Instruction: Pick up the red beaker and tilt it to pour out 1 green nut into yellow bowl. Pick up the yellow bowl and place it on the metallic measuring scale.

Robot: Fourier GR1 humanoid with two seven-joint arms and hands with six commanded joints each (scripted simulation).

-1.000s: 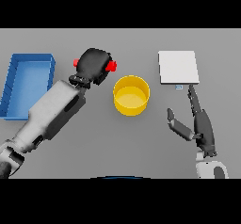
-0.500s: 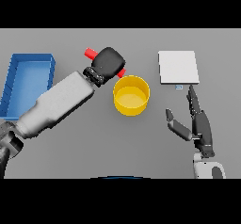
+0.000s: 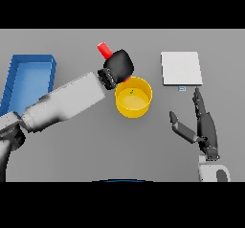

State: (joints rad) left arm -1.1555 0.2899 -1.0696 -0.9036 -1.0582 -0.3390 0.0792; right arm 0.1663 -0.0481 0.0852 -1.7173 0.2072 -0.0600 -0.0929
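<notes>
One green nut (image 3: 131, 92) lies in the yellow bowl (image 3: 134, 97).
Left hand (image 3: 117, 67) clamps the red beaker (image 3: 105, 50), tilted, its long axis slanting toward the bowl; right hand (image 3: 203, 127) relaxed.

L arm: white/lt grey blocky forearm, darker grey segment twd elbow, black glossy left hand (image 3: 118, 66). R arm: white-grey cuff at wrist, dark grey right hand (image 3: 206, 132) w/ slim segmented fingers (image 3: 197, 100), stubby thumb.
</notes>
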